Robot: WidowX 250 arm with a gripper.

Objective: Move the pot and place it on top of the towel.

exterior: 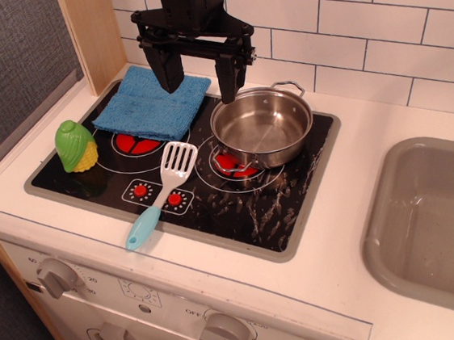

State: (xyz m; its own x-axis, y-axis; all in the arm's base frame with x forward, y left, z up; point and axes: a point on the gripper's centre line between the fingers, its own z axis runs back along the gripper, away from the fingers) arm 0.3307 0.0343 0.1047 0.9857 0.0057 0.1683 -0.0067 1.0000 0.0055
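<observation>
Pot [262, 126] sits on the right burner of the stove [296, 211], at about three o'clock from the towel [152, 103]. My gripper [201, 74] hangs spread and empty above the gap between them. I should shift toward three o'clock, descend, and pinch the rim squarely. My arm is cropped above.

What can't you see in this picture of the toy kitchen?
- Towel: its back part is hidden behind the open gripper.
- Burner under the pot: mostly covered by it.
- Sink: cut off by the right edge.
- Knob labels on the stove front: too small to read.
</observation>
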